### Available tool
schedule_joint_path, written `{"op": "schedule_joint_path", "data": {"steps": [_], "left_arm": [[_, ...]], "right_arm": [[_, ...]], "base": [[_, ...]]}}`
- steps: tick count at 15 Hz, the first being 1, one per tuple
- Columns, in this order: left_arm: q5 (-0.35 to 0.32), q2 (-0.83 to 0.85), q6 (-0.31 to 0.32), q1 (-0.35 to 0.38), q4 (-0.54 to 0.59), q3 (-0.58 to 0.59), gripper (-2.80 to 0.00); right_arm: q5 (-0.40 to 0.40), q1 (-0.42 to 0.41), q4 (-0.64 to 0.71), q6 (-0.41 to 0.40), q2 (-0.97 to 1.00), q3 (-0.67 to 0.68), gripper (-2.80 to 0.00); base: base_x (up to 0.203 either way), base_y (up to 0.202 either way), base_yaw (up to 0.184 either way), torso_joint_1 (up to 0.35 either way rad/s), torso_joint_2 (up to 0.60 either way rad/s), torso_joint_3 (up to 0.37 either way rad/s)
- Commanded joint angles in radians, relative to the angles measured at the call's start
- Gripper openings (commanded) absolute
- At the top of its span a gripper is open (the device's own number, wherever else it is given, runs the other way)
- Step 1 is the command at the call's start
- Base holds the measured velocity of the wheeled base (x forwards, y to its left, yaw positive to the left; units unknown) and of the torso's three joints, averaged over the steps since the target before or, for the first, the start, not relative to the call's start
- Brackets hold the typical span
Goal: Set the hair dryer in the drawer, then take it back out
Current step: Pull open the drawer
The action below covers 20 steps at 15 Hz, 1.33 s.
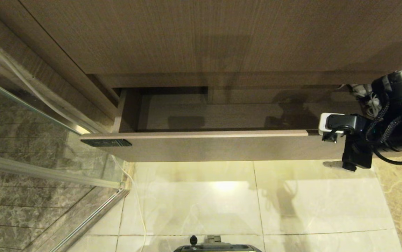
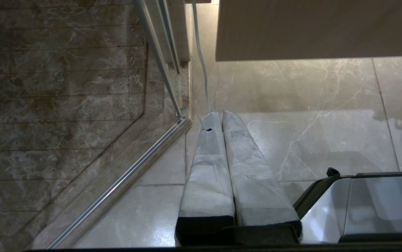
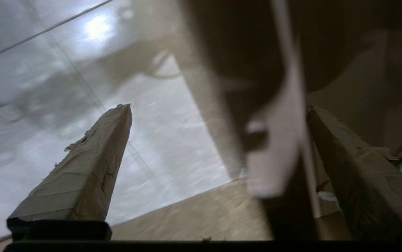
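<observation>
Head view: the drawer stands pulled out from the wood-grain cabinet over pale floor tiles, its front panel running nearly the full width of the cabinet. The visible bay of the drawer lies bare, with a rectangular cutout at its back. At the drawer's right end the right arm hangs across the front edge, and something white with a cord shows behind it, too hidden to name as the hair dryer. In its wrist view the right gripper is spread wide, one finger outside the drawer's front over the tiles, the other inside, holding nothing. The left gripper, fingers pressed together, hangs low over the floor beside the shower's glass rail, left of the drawer.
</observation>
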Motion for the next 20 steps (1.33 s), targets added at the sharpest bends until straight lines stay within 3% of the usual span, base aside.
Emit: {"op": "schedule_joint_path", "data": {"steps": [1,6,14,15,18,20], "left_arm": [[0.0,0.0,-0.001,-0.001,-0.001,0.0,-2.8],[0.0,0.0,-0.001,-0.001,-0.001,0.0,-2.8],[0.0,0.0,-0.001,-0.001,-0.001,0.0,-2.8],[0.0,0.0,-0.001,-0.001,-0.001,0.0,-2.8],[0.0,0.0,-0.001,-0.001,-0.001,0.0,-2.8],[0.0,0.0,-0.001,-0.001,-0.001,0.0,-2.8]], "right_arm": [[0.001,0.002,-0.007,0.011,-0.062,0.045,0.0],[0.002,0.002,0.01,0.012,-0.185,0.171,0.0],[0.001,0.002,0.228,0.017,-0.455,0.323,0.0],[0.005,-0.002,0.235,0.039,-0.502,0.342,0.0],[0.009,-0.006,0.248,0.226,-0.652,0.378,0.0],[0.004,-0.011,0.279,0.296,-0.765,0.387,0.0]], "base": [[0.0,0.0,0.0,0.0,0.0,0.0],[0.0,0.0,0.0,0.0,0.0,0.0],[0.0,0.0,0.0,0.0,0.0,0.0],[0.0,0.0,0.0,0.0,0.0,0.0],[0.0,0.0,0.0,0.0,0.0,0.0],[0.0,0.0,0.0,0.0,0.0,0.0]]}}
